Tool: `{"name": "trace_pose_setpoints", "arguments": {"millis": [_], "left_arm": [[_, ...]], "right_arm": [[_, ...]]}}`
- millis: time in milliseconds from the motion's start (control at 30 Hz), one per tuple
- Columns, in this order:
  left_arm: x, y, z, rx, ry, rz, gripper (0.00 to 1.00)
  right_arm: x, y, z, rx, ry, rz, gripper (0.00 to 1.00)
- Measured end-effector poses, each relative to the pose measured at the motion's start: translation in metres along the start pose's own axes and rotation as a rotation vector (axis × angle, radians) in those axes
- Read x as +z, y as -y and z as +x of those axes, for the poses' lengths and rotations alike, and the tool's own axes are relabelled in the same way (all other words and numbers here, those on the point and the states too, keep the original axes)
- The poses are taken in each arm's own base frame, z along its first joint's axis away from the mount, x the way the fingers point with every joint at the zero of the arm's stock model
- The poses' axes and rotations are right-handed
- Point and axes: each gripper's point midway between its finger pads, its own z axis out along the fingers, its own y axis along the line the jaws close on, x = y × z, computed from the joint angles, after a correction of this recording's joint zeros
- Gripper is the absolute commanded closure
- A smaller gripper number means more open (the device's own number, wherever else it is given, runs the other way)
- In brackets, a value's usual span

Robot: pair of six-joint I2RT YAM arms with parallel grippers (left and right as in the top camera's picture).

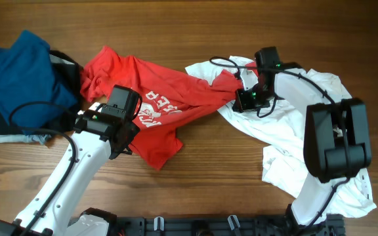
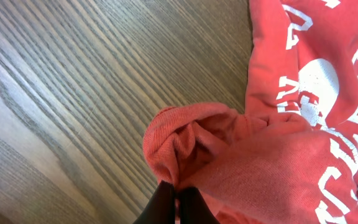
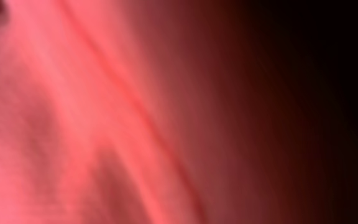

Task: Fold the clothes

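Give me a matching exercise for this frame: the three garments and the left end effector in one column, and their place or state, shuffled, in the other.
Column one:
1. red T-shirt
2. blue garment
3. white garment
4. left end effector

Column two:
A. heaped at the far left of the overhead view
B. shut on a bunched red fold
C. in the middle, white lettering showing
D. spread at the right of the overhead view

Pairs: 1-C, 2-A, 3-D, 4-B
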Motion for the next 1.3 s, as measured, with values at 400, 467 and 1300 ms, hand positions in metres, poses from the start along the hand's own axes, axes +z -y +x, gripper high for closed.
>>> {"name": "trace_pose_setpoints", "arguments": {"millis": [400,467,1300], "left_arm": [[0.000,0.000,0.000,0.000,0.000,0.000,0.96],[0.000,0.000,0.000,0.000,0.000,0.000,0.96],[0.000,-0.002,0.001,0.002,-0.003,-0.006,0.96]], "right_arm": [[-0.047,0.133,-0.025,0.300,0.233,0.455,0.87],[-0.072,0.188,-0.007,0.455,0.261,0.521,0.85],[-0.177,0.197,-0.002,0.652,0.306,0.225,0.41]]}}
